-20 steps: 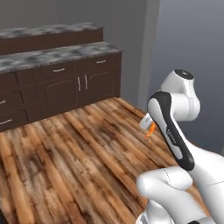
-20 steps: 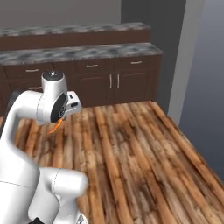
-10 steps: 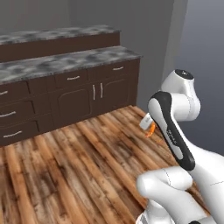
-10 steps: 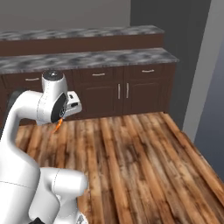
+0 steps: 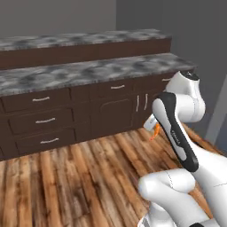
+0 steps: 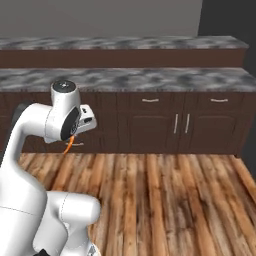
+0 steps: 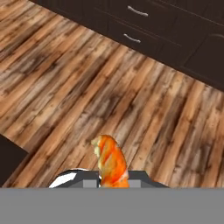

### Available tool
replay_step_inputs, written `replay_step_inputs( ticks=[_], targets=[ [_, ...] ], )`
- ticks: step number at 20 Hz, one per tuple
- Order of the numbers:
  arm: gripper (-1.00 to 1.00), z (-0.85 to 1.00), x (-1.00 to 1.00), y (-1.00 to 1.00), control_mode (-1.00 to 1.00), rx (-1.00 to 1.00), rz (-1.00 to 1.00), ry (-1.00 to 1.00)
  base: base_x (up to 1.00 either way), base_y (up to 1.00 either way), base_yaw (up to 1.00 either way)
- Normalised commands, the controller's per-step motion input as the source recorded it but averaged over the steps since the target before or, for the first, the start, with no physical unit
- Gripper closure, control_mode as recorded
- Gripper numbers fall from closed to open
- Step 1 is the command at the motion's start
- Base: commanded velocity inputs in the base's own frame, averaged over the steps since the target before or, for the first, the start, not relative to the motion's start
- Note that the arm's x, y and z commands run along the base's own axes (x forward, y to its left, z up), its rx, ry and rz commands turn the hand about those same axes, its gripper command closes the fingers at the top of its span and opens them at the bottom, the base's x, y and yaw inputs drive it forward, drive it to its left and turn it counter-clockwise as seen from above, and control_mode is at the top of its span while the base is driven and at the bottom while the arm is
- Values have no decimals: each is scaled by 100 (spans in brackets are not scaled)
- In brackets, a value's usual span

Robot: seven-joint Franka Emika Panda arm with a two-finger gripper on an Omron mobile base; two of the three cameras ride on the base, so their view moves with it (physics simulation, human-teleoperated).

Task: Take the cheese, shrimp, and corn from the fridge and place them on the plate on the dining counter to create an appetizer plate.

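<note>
A tiny orange-pink shrimp point(image 7: 111, 161) sits pinched in my gripper point(image 7: 112, 180), which is shut on it and carried high over the wooden floor. From the left base view the shrimp point(image 5: 154, 132) hangs below the gripper point(image 5: 152, 126), beside the folded white arm. In the right base view the shrimp point(image 6: 69, 145) dangles under the gripper point(image 6: 73, 138) at the left. The cheese, corn, fridge and plate are out of view; the dining counter is in view ahead.
A drawer-fronted marbled counter point(image 5: 88, 73) point(image 6: 150, 78) with dark brown cabinets runs across the back, with a higher marbled ledge point(image 6: 125, 42) behind it. Wooden plank floor point(image 5: 80, 177) lies between the base and the cabinets. A grey wall point(image 5: 195, 26) rises at the right.
The whole scene has shifted in both base views, so the base has moved and the cabinets now stand nearer and more central. The arm keeps its pose, still holding the shrimp.
</note>
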Motion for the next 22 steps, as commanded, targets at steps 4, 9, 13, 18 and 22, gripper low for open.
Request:
replay_step_inputs(
  ticks=[4,9,13,18,22],
  targets=[
    [100,0,0,0,100,0,0,0,85,71,47],
    [100,0,0,0,100,0,0,0,91,62,48],
    [100,0,0,0,100,0,0,0,87,64,46],
    [100,0,0,0,100,0,0,0,81,81,35],
    [100,0,0,0,100,0,0,0,84,95,24]
  ],
)
